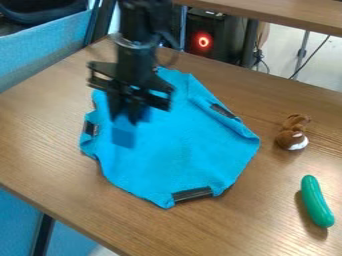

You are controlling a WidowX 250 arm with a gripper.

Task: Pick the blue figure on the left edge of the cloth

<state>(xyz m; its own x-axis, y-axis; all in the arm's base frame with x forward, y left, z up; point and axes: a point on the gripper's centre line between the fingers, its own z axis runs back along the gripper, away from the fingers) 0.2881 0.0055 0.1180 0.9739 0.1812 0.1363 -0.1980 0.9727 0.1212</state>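
Jaws: narrow. You have the gripper point(125, 114) over the blue cloth point(190, 142), blue square shape point(123, 138) below; brown toy point(292, 133) right of cloth.

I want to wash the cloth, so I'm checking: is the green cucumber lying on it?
No, the green cucumber lies on the wooden table, apart from the blue cloth.

High camera, slanting down, facing tabletop point(47, 135)
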